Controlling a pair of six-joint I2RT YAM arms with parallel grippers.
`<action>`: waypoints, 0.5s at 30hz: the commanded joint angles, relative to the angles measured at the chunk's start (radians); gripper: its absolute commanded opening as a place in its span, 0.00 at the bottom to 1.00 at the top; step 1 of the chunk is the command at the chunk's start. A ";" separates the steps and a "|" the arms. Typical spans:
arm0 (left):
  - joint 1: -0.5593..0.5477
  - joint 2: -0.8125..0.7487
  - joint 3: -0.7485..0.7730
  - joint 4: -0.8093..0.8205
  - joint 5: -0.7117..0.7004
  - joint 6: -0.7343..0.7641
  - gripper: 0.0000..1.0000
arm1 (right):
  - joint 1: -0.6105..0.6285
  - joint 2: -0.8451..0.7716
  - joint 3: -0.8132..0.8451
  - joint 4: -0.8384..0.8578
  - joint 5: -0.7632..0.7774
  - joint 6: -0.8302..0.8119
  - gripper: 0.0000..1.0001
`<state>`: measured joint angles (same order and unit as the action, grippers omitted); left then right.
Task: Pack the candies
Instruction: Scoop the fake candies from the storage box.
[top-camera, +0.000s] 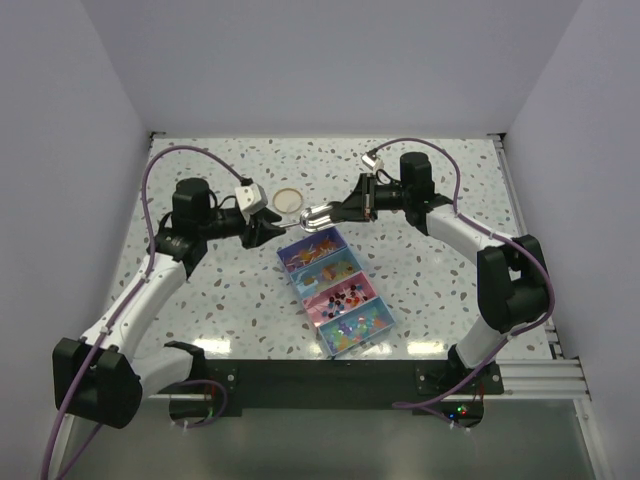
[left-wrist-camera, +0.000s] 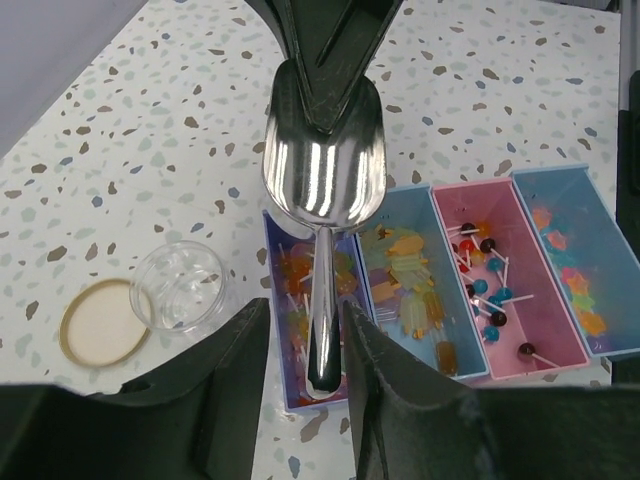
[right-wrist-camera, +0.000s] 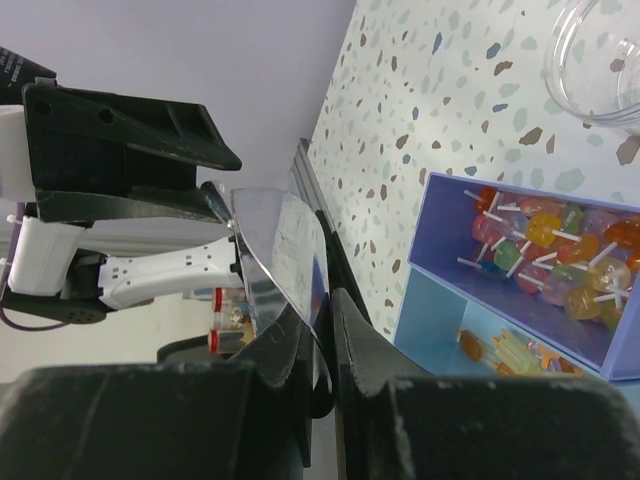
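Observation:
A shiny metal scoop (top-camera: 318, 215) hangs over the far end of the compartment box (top-camera: 372, 296). My right gripper (right-wrist-camera: 325, 315) is shut on the wall of the scoop's bowl (right-wrist-camera: 285, 250). My left gripper (left-wrist-camera: 305, 318) stands open around the scoop's handle (left-wrist-camera: 322, 320); its right finger (left-wrist-camera: 385, 370) is close against the handle, and a gap shows on the left side. The bowl (left-wrist-camera: 322, 160) looks empty. Candies (left-wrist-camera: 300, 280) lie in the purple end compartment below the handle, mostly orange and yellow on white sticks (right-wrist-camera: 545, 250). More candies fill the other compartments (left-wrist-camera: 480, 275).
A small clear round jar (left-wrist-camera: 182, 287) stands open on the speckled table, behind the box, with its tan lid (left-wrist-camera: 103, 321) lying flat beside it. In the top view the lid (top-camera: 288, 198) lies just behind the two grippers. White walls enclose the table.

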<state>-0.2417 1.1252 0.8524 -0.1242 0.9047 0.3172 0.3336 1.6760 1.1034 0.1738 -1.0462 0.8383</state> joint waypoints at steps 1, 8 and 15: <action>0.002 0.001 -0.007 0.072 -0.019 -0.052 0.39 | 0.001 -0.042 -0.007 0.049 -0.005 0.016 0.00; -0.024 0.005 -0.016 0.081 -0.062 -0.067 0.36 | 0.001 -0.044 -0.014 0.075 0.000 0.041 0.00; -0.056 0.021 -0.007 0.069 -0.113 -0.076 0.35 | 0.001 -0.045 -0.022 0.085 0.005 0.048 0.00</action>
<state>-0.2852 1.1400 0.8410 -0.0914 0.8211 0.2600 0.3336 1.6760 1.0878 0.2035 -1.0382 0.8711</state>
